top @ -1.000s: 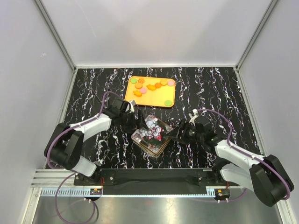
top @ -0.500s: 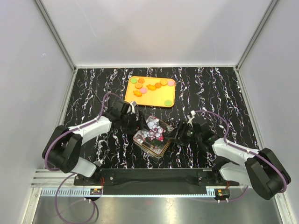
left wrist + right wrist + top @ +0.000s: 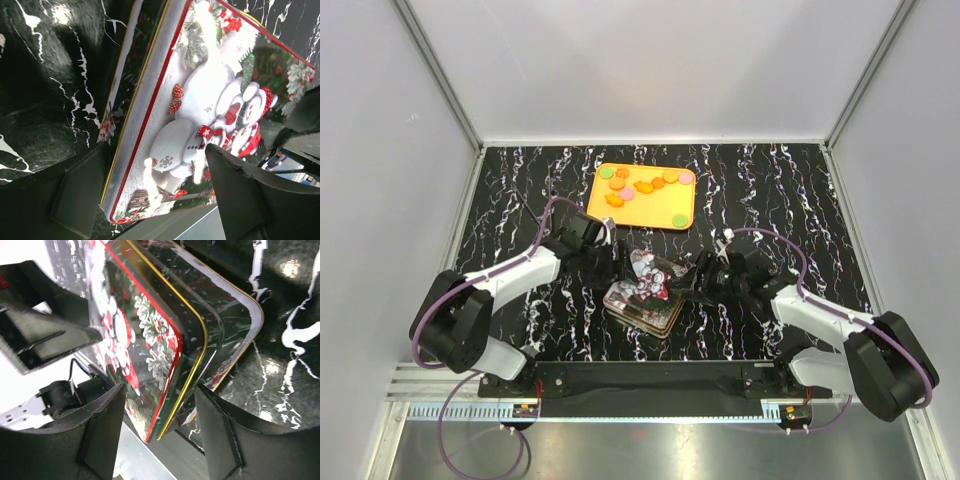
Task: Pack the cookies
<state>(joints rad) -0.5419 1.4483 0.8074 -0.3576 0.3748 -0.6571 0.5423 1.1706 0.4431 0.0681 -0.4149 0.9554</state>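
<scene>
The cookies [image 3: 628, 193], orange, pink and green, lie on an orange tray [image 3: 655, 207] at the back of the table. A square tin [image 3: 645, 292] with a snowman lid [image 3: 200, 110] sits in the middle, the lid tilted above the gold-rimmed base [image 3: 235, 325]. My left gripper [image 3: 610, 266] is open at the tin's left edge, and in its wrist view its jaws [image 3: 160, 200] straddle the lid's corner. My right gripper [image 3: 688, 285] is open at the tin's right edge, its jaws [image 3: 160, 440] straddling the lid's [image 3: 145, 340] corner. I cannot tell whether any finger touches it.
The table is black marble-patterned [image 3: 520, 200], enclosed by white walls on three sides. The arms' bases and a metal rail [image 3: 640, 385] lie along the near edge.
Both grippers have closed in on the tin from either side. The right arm has moved slightly left, and the tin is about where it was.
</scene>
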